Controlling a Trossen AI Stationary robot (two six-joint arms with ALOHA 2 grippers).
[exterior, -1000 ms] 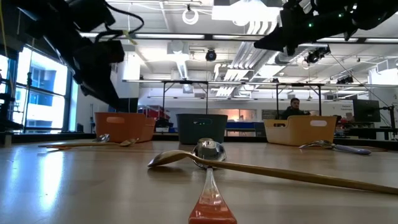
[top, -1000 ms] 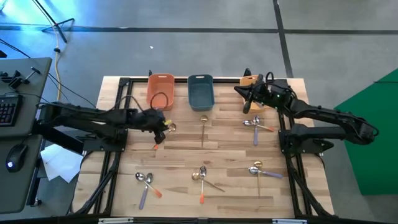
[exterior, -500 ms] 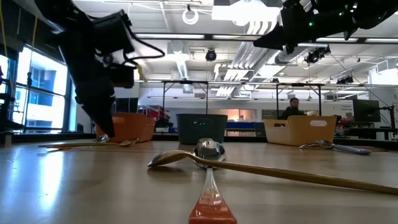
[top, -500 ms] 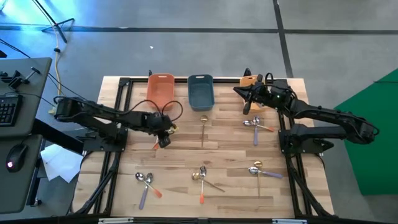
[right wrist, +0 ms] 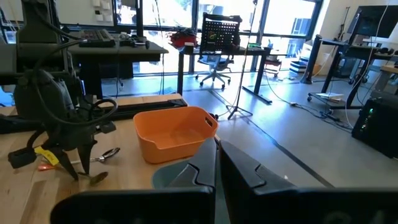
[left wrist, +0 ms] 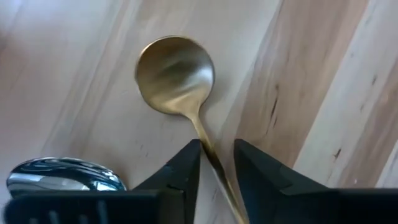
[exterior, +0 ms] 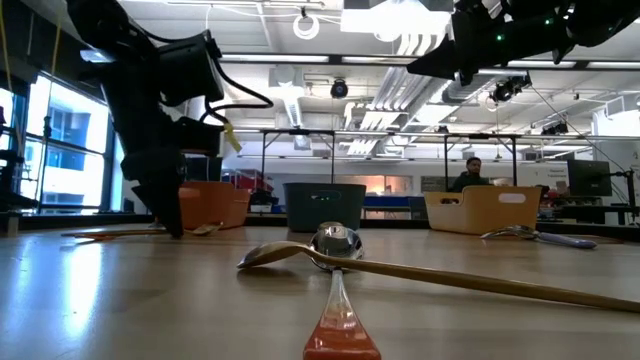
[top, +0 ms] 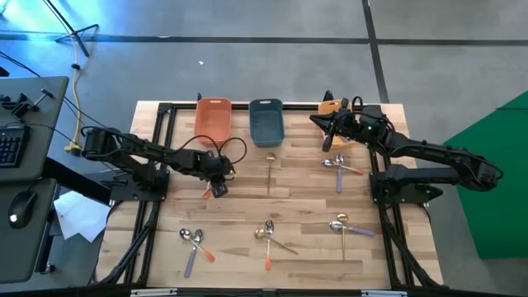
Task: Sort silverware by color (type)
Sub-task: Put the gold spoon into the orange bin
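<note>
A gold spoon [left wrist: 175, 74] lies flat on the wooden table, bowl up, next to a silver spoon bowl [left wrist: 62, 177]. My left gripper [top: 219, 187] is down on the table in front of the orange tray [top: 213, 120]. It points steeply down, its fingers a narrow gap apart on either side of the gold spoon's handle [left wrist: 210, 155]. My right gripper [top: 325, 140] hangs shut and level above the table's far right, by the yellow tray [top: 334, 107], holding nothing. My left gripper comes from above, one fingertip [left wrist: 189, 165] on each side of the gold spoon's handle [left wrist: 205, 144], just below the bowl. The handle runs aslant through the gap, close to one fingertip. I cannot tell whether it is touched. The spoon rests on the table.
A slate-blue tray [top: 266, 121] stands between the orange and yellow trays at the far edge. A gold spoon [top: 270, 169] lies alone mid-table. Spoon clusters lie at far right [top: 338, 165], near left [top: 194, 243], near centre [top: 268, 235] and near right [top: 345, 224].
My left gripper has come down onto the table, a little toward the near edge, and has tipped to point more steeply down. It now stands over the spoons in front of the orange tray. The spoons have stayed where they were.
</note>
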